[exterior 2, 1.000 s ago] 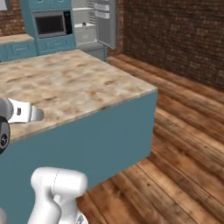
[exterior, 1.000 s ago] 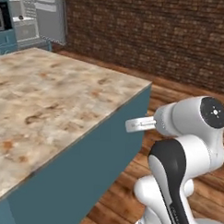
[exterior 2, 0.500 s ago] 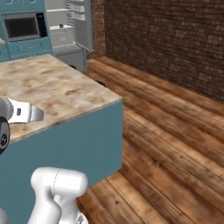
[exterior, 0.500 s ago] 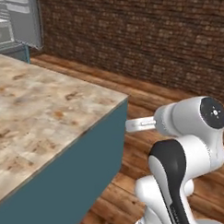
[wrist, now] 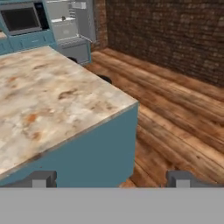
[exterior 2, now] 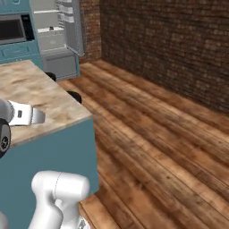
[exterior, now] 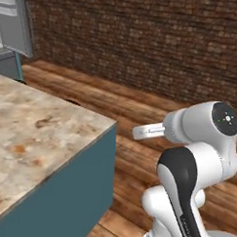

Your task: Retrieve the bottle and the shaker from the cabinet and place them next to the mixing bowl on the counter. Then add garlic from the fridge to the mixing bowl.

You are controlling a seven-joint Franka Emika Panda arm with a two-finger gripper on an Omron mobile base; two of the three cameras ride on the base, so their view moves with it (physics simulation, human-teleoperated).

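1. The fridge (wrist: 70,24) stands open at the far end of the room beyond the counter (wrist: 52,105); we see its white shelves and its door (wrist: 89,19) swung out toward the brick wall (wrist: 175,39).
2. In the right base view the fridge (exterior 2: 58,31) sits past the far end of the counter (exterior 2: 36,98), just beside the brick wall (exterior 2: 170,49), with a grey drawer front at its base.
3. In the left base view we see only a grey edge of the fridge (exterior: 15,20) past the counter's (exterior: 36,141) far side.
4. A microwave (wrist: 22,18) with a dark window sits in teal cabinetry just beside the fridge, on the side away from the wall; we see it again in the right base view (exterior 2: 15,29).
5. The counter is a mottled beige and orange slab over teal fronts; its near corner points toward the wooden floor (wrist: 175,127).
6. Our gripper (wrist: 111,179) hangs off the counter's near corner, over the teal side panel, its fingertips (wrist: 41,178) spread wide and holding nothing.
7. Two small dark round shapes stand up above the floor (exterior 2: 156,143) beside the counter, on the fridge side; we cannot tell what they are.
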